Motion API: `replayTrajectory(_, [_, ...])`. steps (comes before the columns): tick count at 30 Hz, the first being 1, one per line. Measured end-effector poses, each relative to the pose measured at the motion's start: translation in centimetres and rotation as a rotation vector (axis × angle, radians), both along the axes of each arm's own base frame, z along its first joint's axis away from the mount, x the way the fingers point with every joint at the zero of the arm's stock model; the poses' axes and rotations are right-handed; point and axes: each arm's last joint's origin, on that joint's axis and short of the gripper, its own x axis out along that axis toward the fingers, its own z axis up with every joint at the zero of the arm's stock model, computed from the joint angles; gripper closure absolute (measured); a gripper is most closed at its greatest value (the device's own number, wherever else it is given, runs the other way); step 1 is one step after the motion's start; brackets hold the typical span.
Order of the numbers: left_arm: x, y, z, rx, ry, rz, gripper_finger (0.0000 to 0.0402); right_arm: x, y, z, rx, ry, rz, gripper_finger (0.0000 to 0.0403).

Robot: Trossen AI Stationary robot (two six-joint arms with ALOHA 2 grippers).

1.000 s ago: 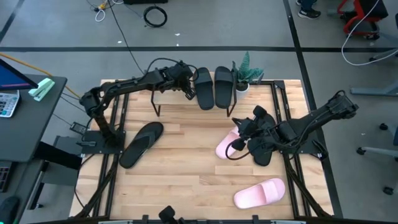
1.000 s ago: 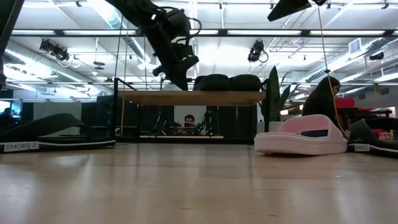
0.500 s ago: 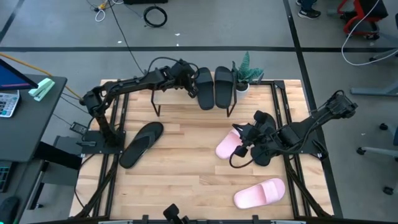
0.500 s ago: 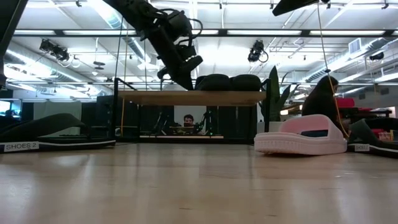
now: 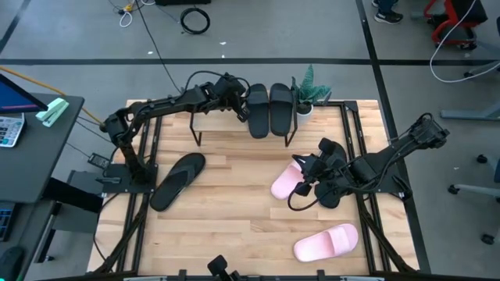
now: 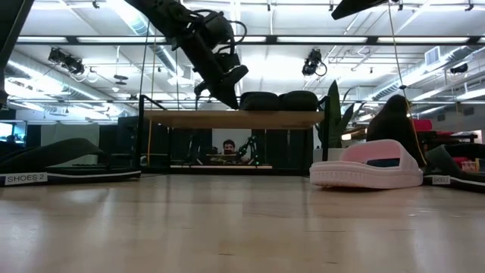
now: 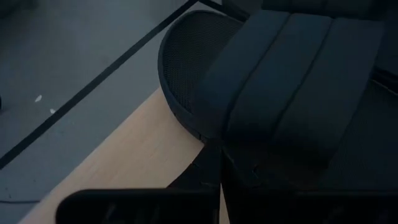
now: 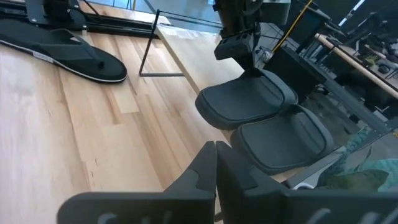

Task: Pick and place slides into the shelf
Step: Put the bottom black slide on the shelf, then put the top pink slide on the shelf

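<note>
Two black slides (image 5: 256,109) (image 5: 280,109) lie side by side, soles down, on the shelf (image 5: 211,119), a light plank on thin black legs (image 6: 227,119) at the far edge. My left gripper (image 5: 242,112) is shut and sits at the left slide's side (image 7: 211,118). My right gripper (image 5: 299,162) is shut and hovers above the table, beside a pale pink slide (image 5: 286,182), touching nothing. Its wrist view looks toward the shelf and both slides (image 8: 249,102). A black slide (image 5: 330,193) lies under the right arm. My left gripper's shut fingertips (image 6: 231,101) meet the outer side of the left black slide, just below its strap (image 7: 214,134). They come slanting down from the table's left, up to the slide. The slide lies flat on the shelf top.
Another black slide (image 5: 178,179) lies flat on the table's left part, and a second pink slide (image 5: 324,242) lies near the front right. A small potted plant (image 5: 311,92) stands at the shelf's right end. The middle of the slatted tabletop (image 5: 234,203) is bare.
My left gripper has moved right and slightly down along the shelf top until its tips reached the left black slide. My right gripper has shifted a little toward the near edge. The left black slide on the shelf has been nudged slightly right.
</note>
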Motion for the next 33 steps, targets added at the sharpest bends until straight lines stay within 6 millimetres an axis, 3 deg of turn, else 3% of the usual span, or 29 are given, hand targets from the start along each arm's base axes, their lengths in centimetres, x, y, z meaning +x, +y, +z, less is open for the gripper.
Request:
replayTrajectory(14, [0.0, -0.1, 0.1, 0.032, 0.03, -0.036, 0.0396, 0.0, -0.1, 0.0, -0.006, -0.015, -0.019, 0.0395])
replayTrajectory(22, [-0.8, -0.7, 1.8, 0.17, 0.085, 0.021, 0.0395, -0.1, 0.1, -0.4, 0.104, -0.008, 0.004, 0.0397])
replayTrajectory(26, [-1.2, -3.0, 4.4, 0.219, 0.034, -0.032, 0.0396, -0.6, 0.5, -2.2, 0.165, 0.022, 0.019, 0.0399])
replayTrajectory(33, [-1.9, -10.5, 9.4, 0.296, -0.108, -0.234, 0.0376, -1.7, 0.9, -5.2, 0.231, 0.022, -0.02, 0.0398])
